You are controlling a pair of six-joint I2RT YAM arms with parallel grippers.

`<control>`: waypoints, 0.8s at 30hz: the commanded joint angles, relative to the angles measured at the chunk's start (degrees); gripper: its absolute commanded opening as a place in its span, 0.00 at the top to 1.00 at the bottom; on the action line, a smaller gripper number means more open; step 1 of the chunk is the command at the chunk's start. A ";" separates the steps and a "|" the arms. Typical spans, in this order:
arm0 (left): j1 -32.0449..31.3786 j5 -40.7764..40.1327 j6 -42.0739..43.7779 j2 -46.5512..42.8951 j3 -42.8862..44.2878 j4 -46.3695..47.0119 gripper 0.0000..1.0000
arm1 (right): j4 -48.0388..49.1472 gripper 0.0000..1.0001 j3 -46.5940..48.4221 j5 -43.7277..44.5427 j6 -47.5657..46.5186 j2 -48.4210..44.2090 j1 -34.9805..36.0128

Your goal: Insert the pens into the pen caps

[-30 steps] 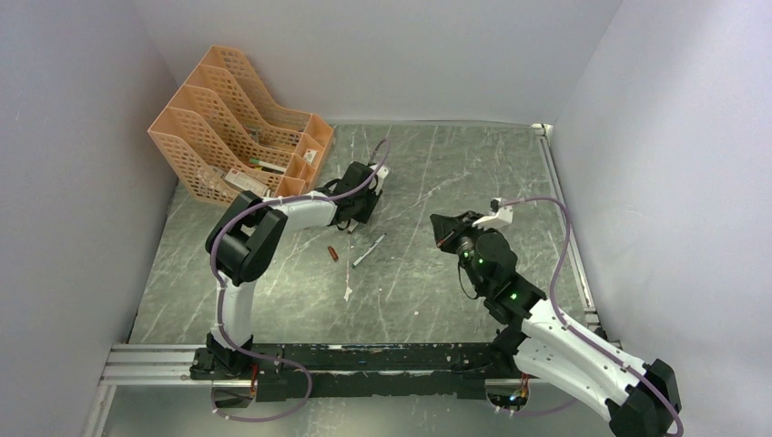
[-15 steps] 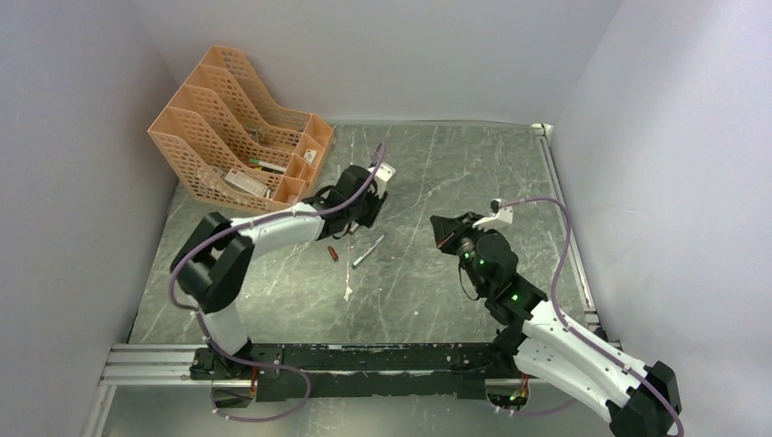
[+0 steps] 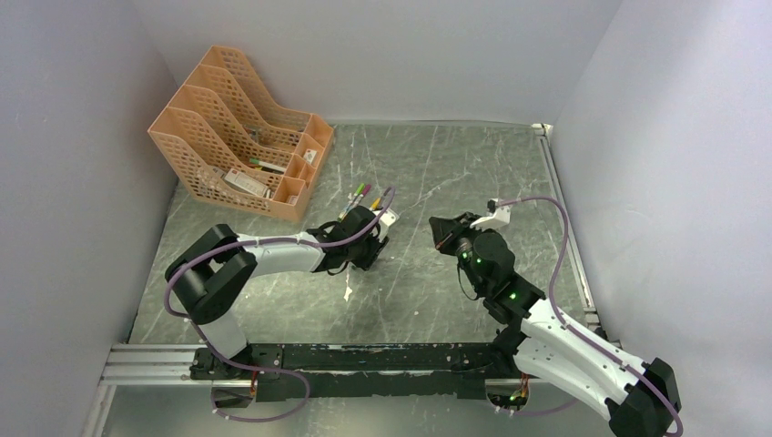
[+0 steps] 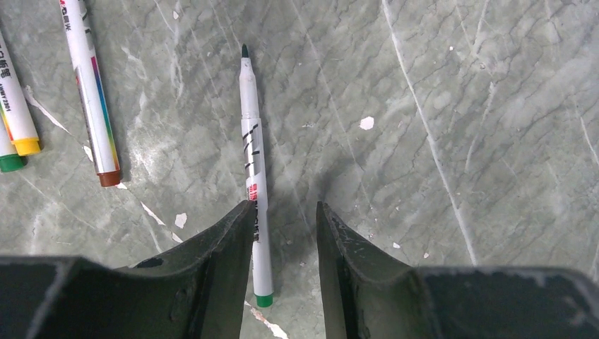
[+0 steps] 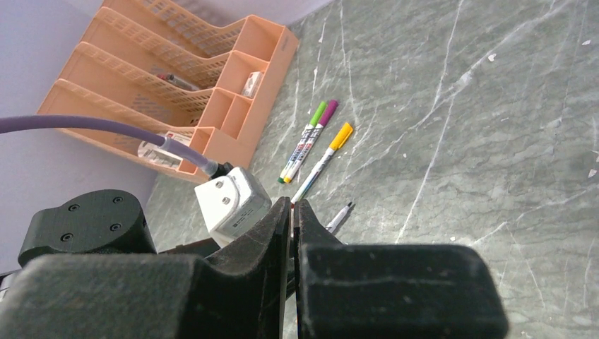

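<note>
Where the left gripper [image 4: 284, 205] hangs low over the table [image 4: 459, 106], its jaws stand part open with a clear gap and grip nothing. One uncapped pen [image 4: 253, 162] lies flat on the table in that gap. It runs close along the inner edge of the finger on the left of the wrist view, and contact with that finger cannot be confirmed. The other finger stands apart from it.

The pen's long axis runs almost straight out ahead of the left gripper, leaning slightly. Its dark writing tip points away from the gripper and lies well clear of the fingertips. Its green tail end lies back between the fingers, toward the wrist.

Three capped pens [image 5: 319, 164] lie side by side ahead of the left gripper and off to the left in its wrist view, apart from the uncapped pen and roughly parallel to it. Their tail ends are nearest the left gripper. Their caps, one green [image 5: 319, 111], one magenta [image 5: 329, 109] and one yellow [image 5: 342, 134], point away from it.

The right gripper [image 5: 292, 208] hangs to the right of the left gripper, apart from it, and faces it. Its jaws are closed flat together, and nothing is seen between them.

An orange rack [image 5: 141, 78] stands beyond the left gripper, past the capped pens. A white scrap [image 3: 348, 293] lies on the table just on the near side of the left gripper.
</note>
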 commanded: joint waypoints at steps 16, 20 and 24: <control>-1.20 0.54 -2.87 -4.69 -0.09 0.07 0.44 | -0.37 0.95 -0.49 -0.05 0.24 -0.98 -0.12; -1.23 -2.23 -2.45 -4.52 0.60 -0.95 0.44 | 0.26 0.95 -1.04 -0.41 0.61 -0.56 -0.14; -1.19 -2.62 -2.04 -1.27 2.04 -1.89 0.44 | 0.32 0.95 -0.89 -0.53 0.58 -0.33 -0.11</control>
